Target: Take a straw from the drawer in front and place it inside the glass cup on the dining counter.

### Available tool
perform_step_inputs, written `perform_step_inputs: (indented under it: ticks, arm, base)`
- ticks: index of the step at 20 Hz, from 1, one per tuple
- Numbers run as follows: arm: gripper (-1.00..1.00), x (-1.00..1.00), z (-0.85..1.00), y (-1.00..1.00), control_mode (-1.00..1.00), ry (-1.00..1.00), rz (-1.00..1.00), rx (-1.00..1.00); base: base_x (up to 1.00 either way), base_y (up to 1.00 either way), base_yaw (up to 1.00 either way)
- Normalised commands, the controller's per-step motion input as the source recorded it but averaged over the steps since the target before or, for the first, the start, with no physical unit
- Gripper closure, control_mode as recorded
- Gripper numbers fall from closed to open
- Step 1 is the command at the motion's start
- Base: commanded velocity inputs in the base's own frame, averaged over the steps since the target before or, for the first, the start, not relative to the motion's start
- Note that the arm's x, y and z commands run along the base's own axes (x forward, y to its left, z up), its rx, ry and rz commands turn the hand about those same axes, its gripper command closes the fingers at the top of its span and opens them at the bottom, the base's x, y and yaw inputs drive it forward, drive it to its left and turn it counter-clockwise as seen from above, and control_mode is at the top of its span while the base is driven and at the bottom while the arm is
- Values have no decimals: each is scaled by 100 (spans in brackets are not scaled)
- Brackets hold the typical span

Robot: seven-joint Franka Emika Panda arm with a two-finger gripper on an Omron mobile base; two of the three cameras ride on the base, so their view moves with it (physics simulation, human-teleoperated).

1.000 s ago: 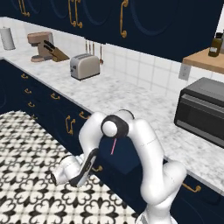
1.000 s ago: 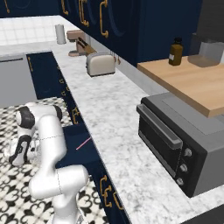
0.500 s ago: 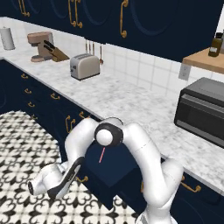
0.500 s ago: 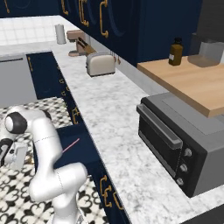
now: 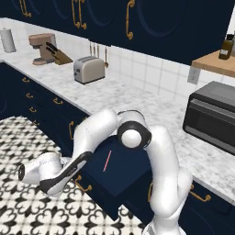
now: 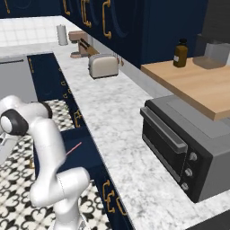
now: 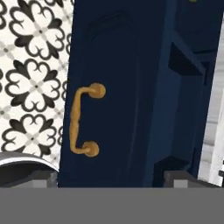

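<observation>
One straw (image 5: 106, 160) lies loose in the open drawer (image 5: 120, 170); light, stiff, thin, best pinched mid-length; the gripper (image 7: 111, 179) stands wide open, empty, facing the brass handle (image 7: 83, 120).

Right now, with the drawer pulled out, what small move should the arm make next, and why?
Probably lift the gripper away from the brass handle and swing it over the open drawer. The jaws stand open, clear of the handle, holding nothing, and the straw lies loose inside the drawer, untouched.
</observation>
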Motion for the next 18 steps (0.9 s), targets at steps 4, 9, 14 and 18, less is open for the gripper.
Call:
perform_step_inputs:
  ticks: [4, 9, 14, 18]
  arm:
    - [-100, 12, 88, -100, -100, 13, -6, 28]
    - [-100, 79, 14, -93, -100, 13, -8, 17]
    - [-100, 96, -18, -65, -100, 9, -3, 2]
    - [-100, 94, -17, -19, -100, 25, -2, 2]
  base:
    - [0, 0, 0]
    - [0, 0, 0]
    - [0, 0, 0]
    - [0, 0, 0]
